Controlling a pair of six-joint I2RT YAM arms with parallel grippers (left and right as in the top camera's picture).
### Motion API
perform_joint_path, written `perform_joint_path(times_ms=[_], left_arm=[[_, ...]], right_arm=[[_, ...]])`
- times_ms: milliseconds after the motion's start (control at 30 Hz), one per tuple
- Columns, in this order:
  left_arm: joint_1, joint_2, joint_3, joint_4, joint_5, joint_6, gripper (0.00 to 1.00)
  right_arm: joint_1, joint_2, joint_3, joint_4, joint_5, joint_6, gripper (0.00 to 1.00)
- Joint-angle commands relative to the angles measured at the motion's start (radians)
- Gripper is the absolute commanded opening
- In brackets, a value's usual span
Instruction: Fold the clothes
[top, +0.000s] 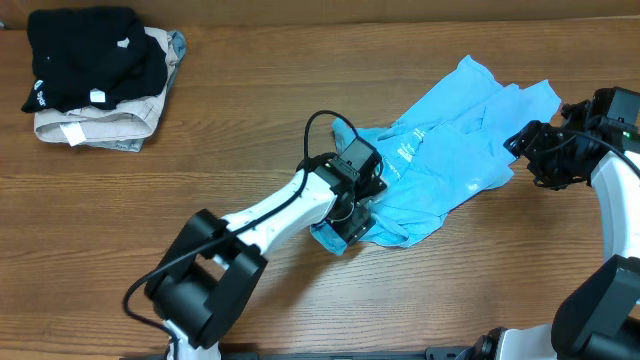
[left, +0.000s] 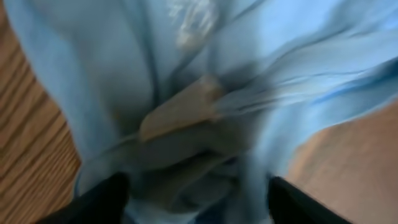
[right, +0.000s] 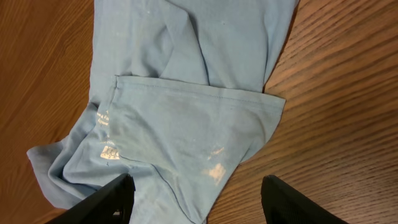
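Left gripper (left: 193, 202): nearest the robot, at the lower-left end of the shirt. Its fingers (left: 102, 199) stand wide apart, released, with bunched fabric lying between them and nothing pinched.
Step in hand: judged to be spreading the garment flat, which must come before any fold. Folding proper looks hardly begun.
T-shirt (top: 450, 130): light blue, thin, lying on the table (top: 250, 120) right of centre as a crumpled diagonal band. Its near end is under the left gripper and its far end just beside the right one. White print (top: 405, 150) faces up near the middle.
Left grip, advice: close on one layer at a hem or corner, not the whole bunch. Several layers caught together would likely lift as a twisted rope.
Right gripper (right: 198, 202): at the right-hand end of the shirt, jaws parted and empty, over a flat, doubled-over flap (right: 186, 130).
Right grip, advice: take the flap near its corner, low to the wood. Thin cloth probably slips from a shallow pinch.
Coordination: draw the ends apart only once both hold, keeping the cloth off the wood only slightly so that it settles smooth.
Far left corner: a black garment (top: 85, 55) folded atop a beige garment (top: 100, 125), well apart from the shirt and not part of this step.
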Motion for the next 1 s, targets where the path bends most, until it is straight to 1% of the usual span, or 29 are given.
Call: perform_joint_path(times_ms=[0,167,333,400,433,667,767,800,867,967], left_arm=[[0.024,0.067,0.012,-0.008,-0.127,-0.021,0.84],[0.071,0.161,0.012,-0.008,-0.154,-0.021,0.92],[0.159,0.22,0.012,-0.006,-0.172,-0.033,0.92],[0.214,0.226,0.012,-0.006,-0.214,-0.071,0.95],[0.238,0.226,0.012,-0.006,-0.225,-0.074,1.0],[0.467,0.226,0.059,-0.031,-0.316,-0.069,1.0],[0.534,0.226,0.153,-0.112,-0.292,-0.042,1.0],[0.55,0.226,0.208,-0.158,-0.261,-0.042,1.0],[0.562,0.225,0.319,-0.24,-0.172,-0.036,1.0],[0.552,0.225,0.509,-0.359,0.005,0.019,1.0]], right_arm=[[0.006,0.003,-0.004,0.005,0.006,-0.006,0.69],[0.006,0.003,-0.006,0.004,0.006,-0.006,0.7],[0.006,0.003,-0.006,0.002,0.006,-0.006,0.7],[0.006,0.003,-0.006,0.001,0.006,-0.007,0.7],[0.006,0.003,-0.006,0.001,0.006,-0.006,0.7],[0.006,0.003,-0.006,0.002,0.006,-0.006,0.7],[0.006,0.003,-0.006,0.002,0.006,-0.006,0.7],[0.006,0.003,-0.006,0.002,0.006,-0.006,0.7],[0.01,0.003,-0.006,0.002,0.005,-0.006,0.7],[0.02,0.003,-0.006,0.002,0.006,-0.006,0.7]])
